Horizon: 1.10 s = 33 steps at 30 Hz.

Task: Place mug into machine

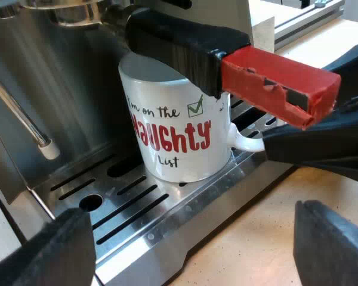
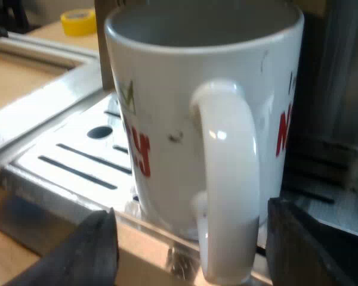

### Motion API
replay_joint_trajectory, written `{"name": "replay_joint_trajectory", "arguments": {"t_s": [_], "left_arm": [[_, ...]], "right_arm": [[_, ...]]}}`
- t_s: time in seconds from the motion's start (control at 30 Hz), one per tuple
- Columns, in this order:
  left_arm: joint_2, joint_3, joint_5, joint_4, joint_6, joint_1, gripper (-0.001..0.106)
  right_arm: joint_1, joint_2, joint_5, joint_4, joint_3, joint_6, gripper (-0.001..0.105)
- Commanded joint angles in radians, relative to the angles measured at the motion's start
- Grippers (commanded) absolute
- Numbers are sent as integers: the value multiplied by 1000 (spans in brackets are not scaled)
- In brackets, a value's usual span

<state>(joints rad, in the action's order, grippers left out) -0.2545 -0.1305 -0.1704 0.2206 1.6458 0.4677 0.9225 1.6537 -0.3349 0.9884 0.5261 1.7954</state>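
White mug (image 1: 179,137) stands upright on machine's drip tray (image 1: 125,208), under the handle of the holder (image 1: 185,42) locked in above it, not yet under the basket, so coffee wouldn't drop straight in. Placing isn't done yet, I judge; mug still has to go further in under the holder. Mug sits close to the tray edge nearest the R gripper (image 2: 194,238), w/ its handle pointing out at that gripper for easy reach. R fingers spread wide either side of the handle, not pinching, gripping nothing. L gripper (image 1: 194,238) hovers off the tray's outer edge, wide open, empty. Mug: glossy, red "NAUGHTY" lettering, black script, green tick box.
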Motion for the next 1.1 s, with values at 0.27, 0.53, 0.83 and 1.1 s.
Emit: {"name": "replay_joint_trajectory", "arguments": {"t_s": [0.27,0.53,0.83,1.1], "left_arm": [[2,-1,-28,-22,6,6,70],[2,-1,-28,-22,11,6,70],[2,-1,-28,-23,11,6,70],[2,-4,-12,-23,11,6,70]], "right_arm": [[0,108,-57,23,142,11,56],[0,200,-82,18,243,11,56],[0,241,-104,18,300,11,56],[18,217,-137,18,286,11,56]]}}
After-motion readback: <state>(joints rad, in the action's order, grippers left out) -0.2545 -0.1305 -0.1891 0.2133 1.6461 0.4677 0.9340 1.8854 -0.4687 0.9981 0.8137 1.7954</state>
